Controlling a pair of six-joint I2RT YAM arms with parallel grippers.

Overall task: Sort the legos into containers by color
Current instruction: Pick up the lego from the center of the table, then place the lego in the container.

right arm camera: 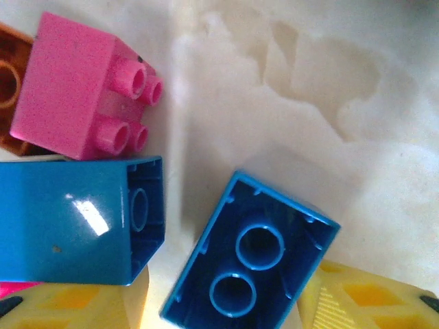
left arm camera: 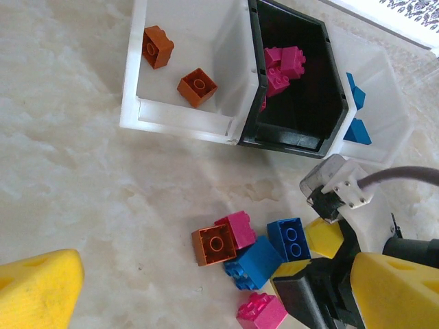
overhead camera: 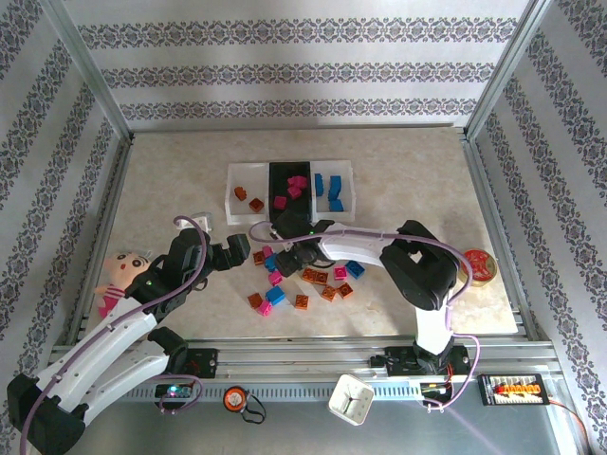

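Right gripper [right arm camera: 219, 305] straddles upturned blue brick [right arm camera: 250, 257]; cannot tell if clamped. Brick sits skewed, so 1 finger may snag the neighbouring blue brick [right arm camera: 68, 219]. Left gripper [left arm camera: 219, 291] jaws apart.

Legos [right arm camera: 68, 226]: hard plastic, smooth, glossy; bright highlight on a blue one's side.
Outer bins [left arm camera: 178, 123]: translucent white plastic, frosted, satin.
Middle bin [left arm camera: 288, 142]: opaque black plastic, slight sheen on the rim.
Table [left arm camera: 82, 185]: stone-look top, cream, veined, smooth, low gloss.
Finger pads [right arm camera: 363, 305]: yellow, matt, finely ribbed.
Frame rails [overhead camera: 303, 353]: bare grey metal, dull sheen.
Walls [overhead camera: 303, 71]: patterned, matt; paper or cloth not resolved.
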